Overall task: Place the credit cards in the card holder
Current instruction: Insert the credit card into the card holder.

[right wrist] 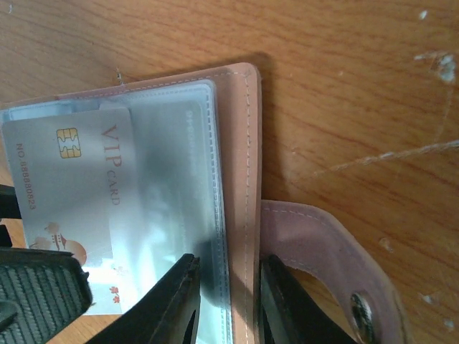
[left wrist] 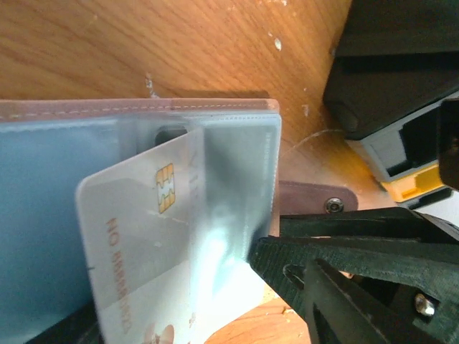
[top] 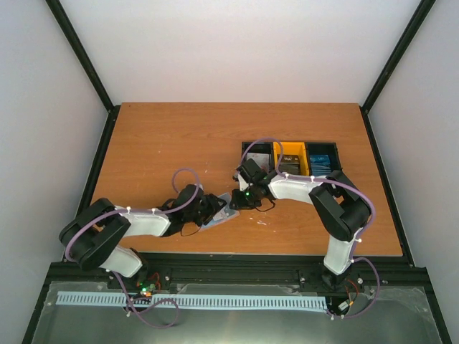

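The card holder (top: 224, 213) lies open on the table between my two grippers, tan-pink outside (right wrist: 240, 143) and pale blue inside (left wrist: 43, 186). A white credit card (left wrist: 136, 244) with a gold chip and "VIP CARD" print (right wrist: 72, 208) sits tilted, its top part inside a clear slot. My left gripper (top: 209, 211) is open at the card's lower end; its ribbed pad (right wrist: 36, 287) shows in the right wrist view. My right gripper (right wrist: 228, 301) is part open astride the holder's right edge, one finger (right wrist: 172, 301) on the clear slot. It also shows in the left wrist view (left wrist: 287, 265).
Black and yellow bins (top: 290, 152) stand just behind the right gripper, with dark grey cards (top: 289, 167) and blue cards (top: 320, 163) in them. The holder's snap strap (right wrist: 330, 265) lies flat to its right. The table's near edge is close to both wrists.
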